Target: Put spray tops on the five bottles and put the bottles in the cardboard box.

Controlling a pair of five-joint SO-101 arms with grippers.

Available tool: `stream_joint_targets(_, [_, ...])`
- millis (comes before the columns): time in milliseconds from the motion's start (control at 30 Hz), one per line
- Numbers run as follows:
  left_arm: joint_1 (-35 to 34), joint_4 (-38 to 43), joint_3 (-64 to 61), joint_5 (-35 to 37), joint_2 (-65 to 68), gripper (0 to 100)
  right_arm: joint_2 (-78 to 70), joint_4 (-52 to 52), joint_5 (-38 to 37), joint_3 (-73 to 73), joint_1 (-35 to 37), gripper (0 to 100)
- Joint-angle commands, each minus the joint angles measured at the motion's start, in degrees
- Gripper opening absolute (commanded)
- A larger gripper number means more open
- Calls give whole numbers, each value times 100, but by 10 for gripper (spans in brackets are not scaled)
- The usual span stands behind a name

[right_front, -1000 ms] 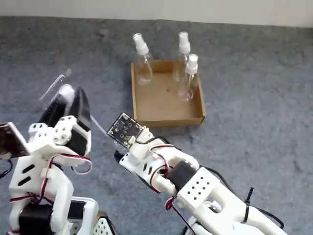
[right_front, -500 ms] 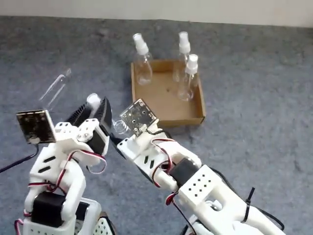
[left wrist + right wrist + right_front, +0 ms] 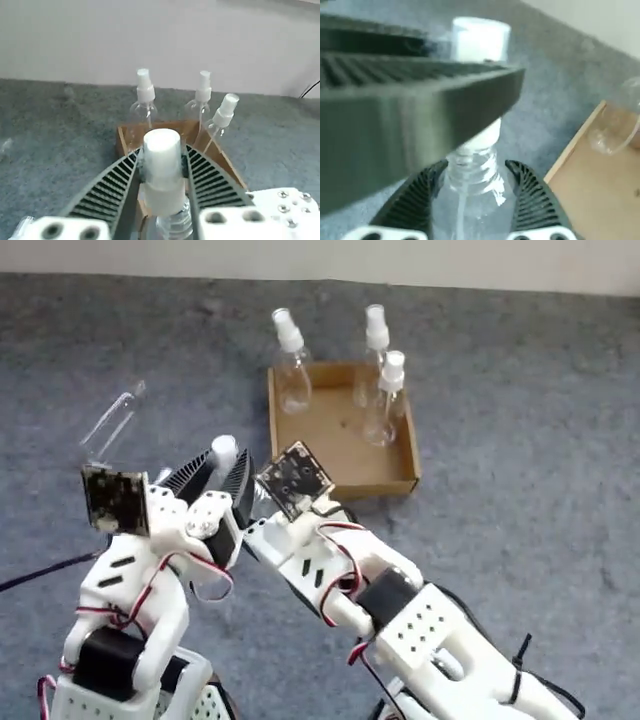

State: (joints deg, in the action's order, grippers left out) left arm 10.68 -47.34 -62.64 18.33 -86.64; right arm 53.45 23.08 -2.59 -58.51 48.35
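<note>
At the far left a loose bottle (image 3: 108,424) lies on its side on the grey tabletop (image 3: 520,440), where it lay a second ago. Just right of it, the left gripper (image 3: 228,462) has swung rightward from its earlier spot near that bottle. Its jaws are clamped on the white spray top (image 3: 161,160), which now sits over the neck of the held bottle (image 3: 470,200). Half a second ago that bottle's open mouth was still uncovered beside the left jaws. The right gripper (image 3: 476,170) has risen slightly toward the box, its jaws closed around the held bottle's shoulder, just in front of the cardboard box (image 3: 345,478). In the box, three capped bottles (image 3: 384,400) stand upright along the far side, unchanged.
</note>
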Motion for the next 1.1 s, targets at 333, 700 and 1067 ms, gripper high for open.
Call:
stream_joint_targets(333, [752,-167,-4,-554,31,50,743,-127,18,-277,-330,4])
stream_joint_targets(700, [374,-299,215,-563,-31,178,708,-154,18,-549,-330,4])
stream_joint_targets(1067, [-13,-1029,901,-563,-48,182,699,-154,18,-558,-330,4])
